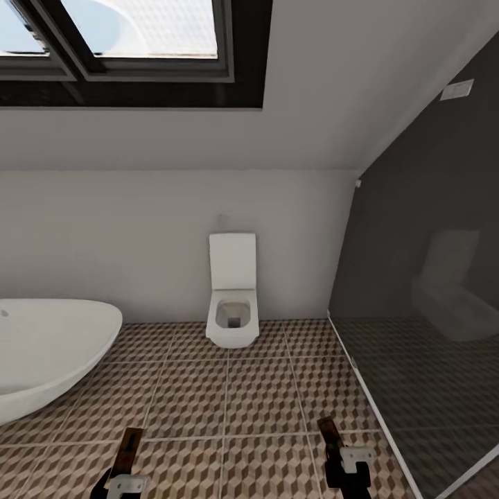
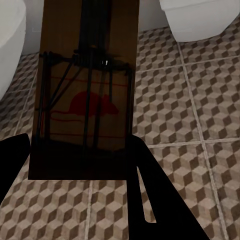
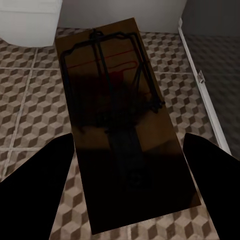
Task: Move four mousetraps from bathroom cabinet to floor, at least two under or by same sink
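Here your left gripper (image 2: 82,192) and right gripper (image 3: 127,190) each clamp a mousetrap (image 2: 82,100) (image 3: 122,120); all three views show the toilet (image 1: 232,305).

toilet (image 1: 232,299) ahead against wall, bathtub (image 1: 48,353) left, glass partition (image 1: 430,291) right

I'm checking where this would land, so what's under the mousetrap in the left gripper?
Cube-patterned floor tiles lie below the mousetrap, with the bathtub to one side and the toilet ahead. The board itself covers the tiles directly beneath it, so those cannot be seen.
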